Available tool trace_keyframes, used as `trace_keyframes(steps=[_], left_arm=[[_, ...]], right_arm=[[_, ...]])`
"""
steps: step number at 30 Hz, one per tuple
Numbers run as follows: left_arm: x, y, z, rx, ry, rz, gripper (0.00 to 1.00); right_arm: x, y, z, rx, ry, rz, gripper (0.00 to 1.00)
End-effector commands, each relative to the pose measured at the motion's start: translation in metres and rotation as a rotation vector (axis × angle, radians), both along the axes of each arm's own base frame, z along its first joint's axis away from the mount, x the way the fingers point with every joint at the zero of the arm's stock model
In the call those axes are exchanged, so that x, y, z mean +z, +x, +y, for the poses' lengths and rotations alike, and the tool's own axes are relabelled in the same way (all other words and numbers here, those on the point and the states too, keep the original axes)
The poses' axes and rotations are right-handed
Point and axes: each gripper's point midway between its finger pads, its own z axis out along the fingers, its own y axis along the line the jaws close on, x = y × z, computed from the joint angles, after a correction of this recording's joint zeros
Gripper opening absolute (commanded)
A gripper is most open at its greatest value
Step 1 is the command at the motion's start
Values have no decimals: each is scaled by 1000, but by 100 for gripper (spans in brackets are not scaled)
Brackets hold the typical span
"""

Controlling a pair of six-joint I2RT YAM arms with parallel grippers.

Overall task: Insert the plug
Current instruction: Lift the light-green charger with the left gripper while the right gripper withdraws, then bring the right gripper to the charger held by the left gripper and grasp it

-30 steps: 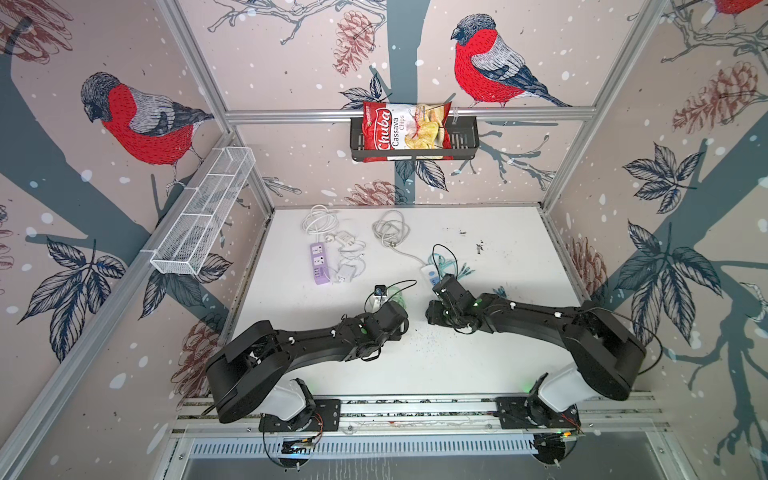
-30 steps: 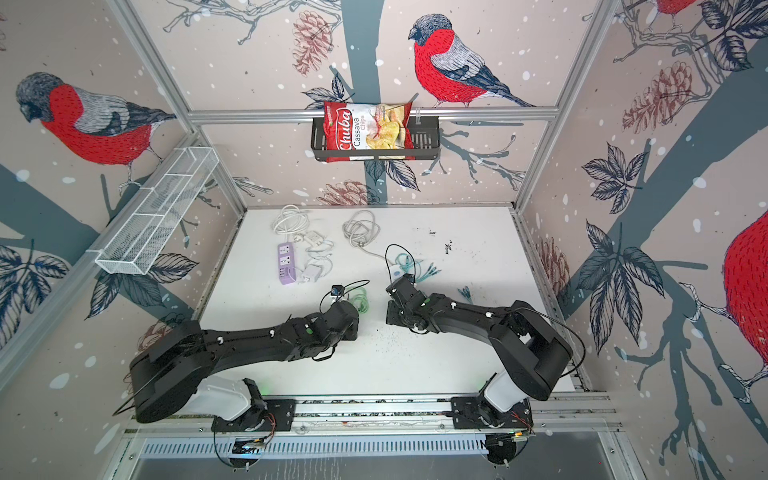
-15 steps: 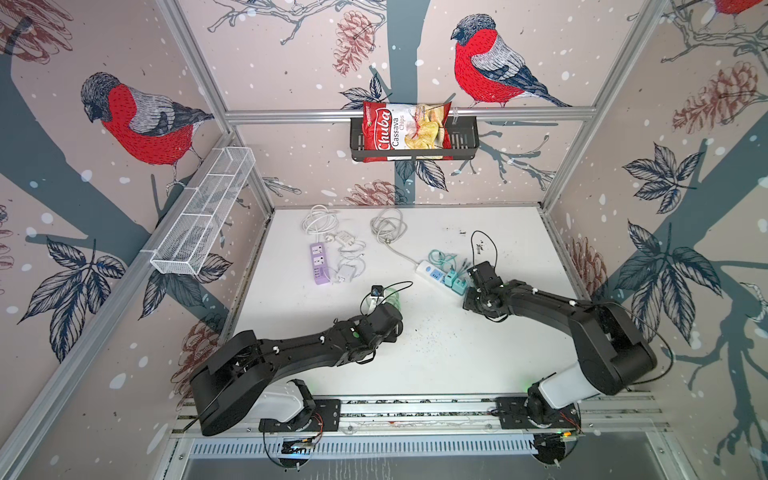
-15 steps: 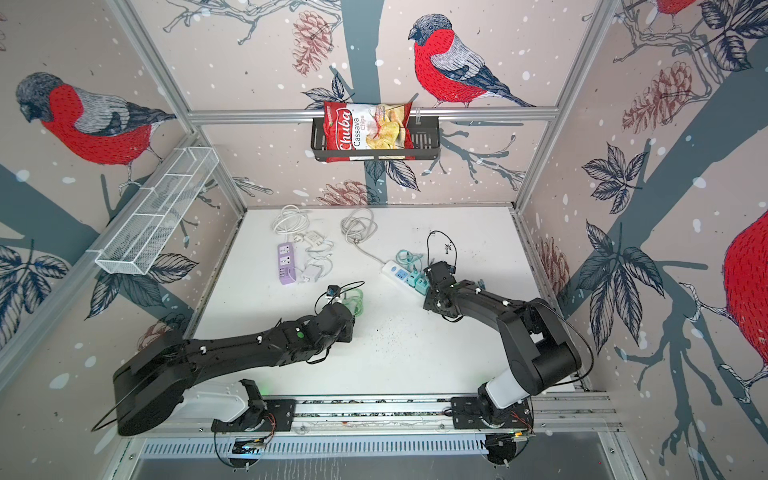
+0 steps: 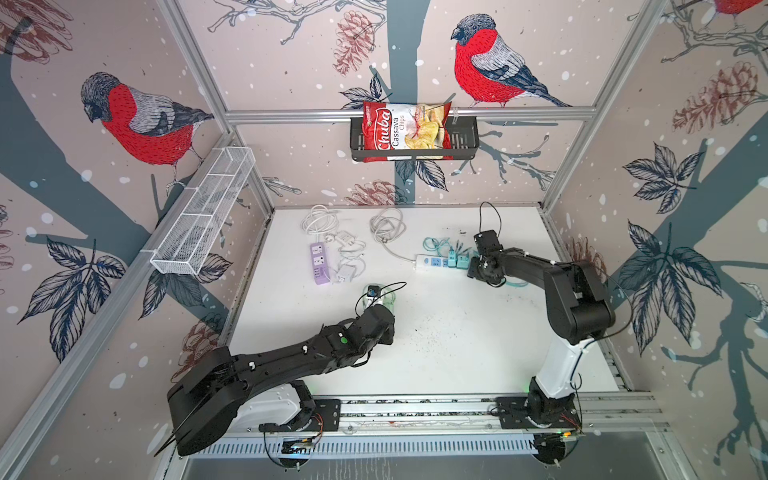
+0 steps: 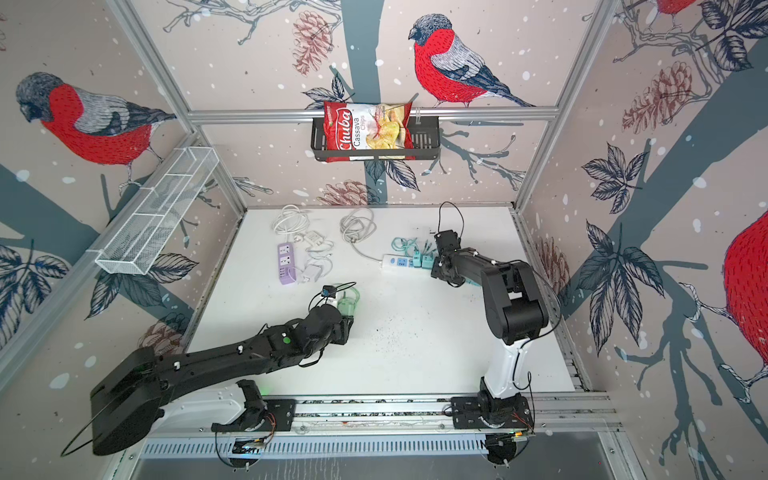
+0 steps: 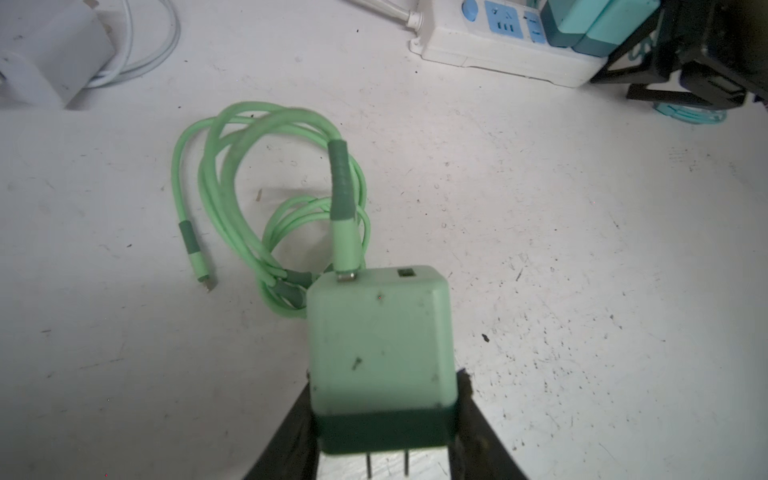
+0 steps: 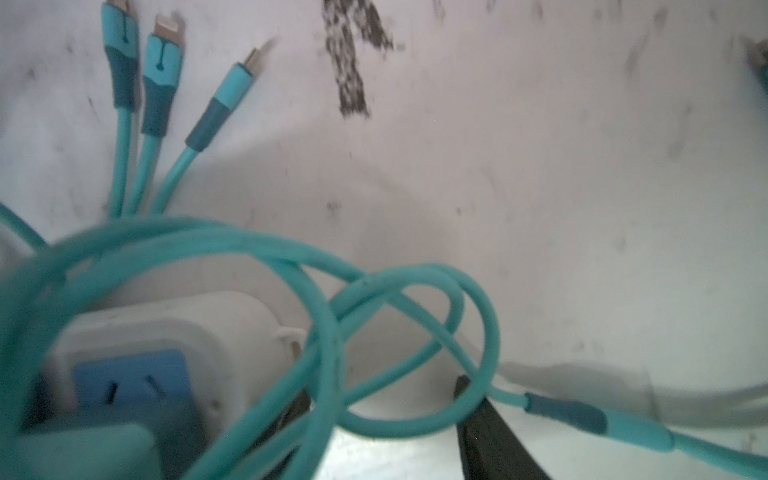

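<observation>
Right now my left gripper (image 7: 386,376) is clamped on the dark base of the green charger (image 7: 380,332). The prongs point back toward my wrist, and the green cable (image 7: 249,174) lies coiled on the table (image 7: 582,249) ahead. The white power strip (image 7: 498,45) lies well apart, beyond the coil. My right gripper (image 8: 380,399) stands parted beside that strip's end, with a teal cable (image 8: 291,266) looping loose between its fingers.

Chip bag (image 5: 406,126) — printed "Chuba Cassava Chips".
</observation>
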Motion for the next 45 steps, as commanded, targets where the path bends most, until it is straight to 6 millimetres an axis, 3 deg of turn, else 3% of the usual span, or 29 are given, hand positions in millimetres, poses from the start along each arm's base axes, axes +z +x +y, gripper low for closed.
trace_keyframes(steps=[1,4,11,17,21,27,36,45], left_arm=[[11,1,-11,-47,-38,-31,40],[14,-2,-10,-67,-42,-37,39],[27,-6,-9,-119,-42,-84,39],[36,-11,-16,-221,-44,-132,36],[49,-13,-30,-302,-77,-187,36],[71,-16,-55,-453,-115,-335,36],[90,-24,-70,-648,-67,-630,37],[88,-34,-74,-759,-23,-727,36]], right_arm=[[-4,1,1,40,-18,58,57],[4,-12,12,77,30,64,58],[31,-80,23,123,172,7,64],[52,-122,35,183,298,-31,64],[80,-140,43,218,377,-94,65],[125,-168,70,350,562,-165,66],[152,-198,102,517,596,-151,56],[164,-228,148,676,612,-86,47]])
